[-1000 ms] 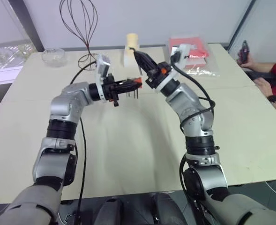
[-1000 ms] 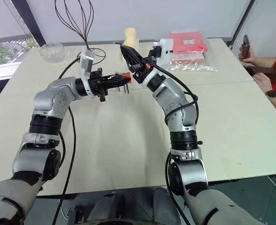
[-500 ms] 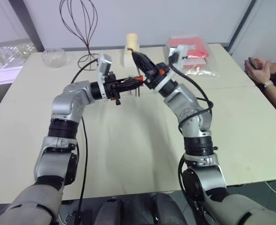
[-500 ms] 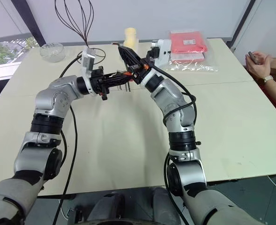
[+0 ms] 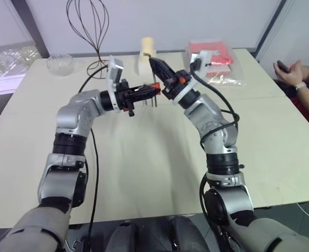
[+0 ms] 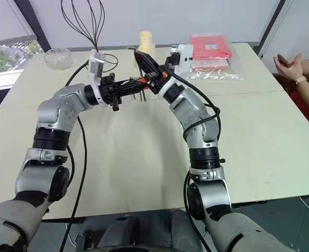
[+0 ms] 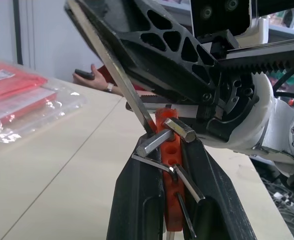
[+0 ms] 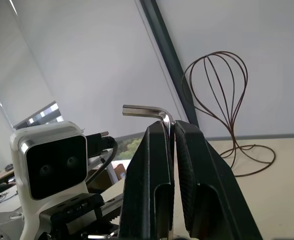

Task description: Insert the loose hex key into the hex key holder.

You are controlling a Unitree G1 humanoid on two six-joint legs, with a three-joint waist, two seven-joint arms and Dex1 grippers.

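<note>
The hex key holder (image 7: pixel 170 165), a small red plastic block with thin metal keys sticking out, sits pinched in the left claw (image 5: pixel 153 91) up above the desk (image 5: pixel 144 157). The loose hex key (image 8: pixel 151 111), a thin shiny bent rod, is squeezed in the right claw (image 5: pixel 153 65), and its low end touches the top of the block. Both claws have stayed where they were a second ago. The person's hand (image 5: pixel 293 71) at the desk's far right edge has moved. A crinkly clear bag with a red packet (image 5: pixel 217 58) lies behind.
</note>
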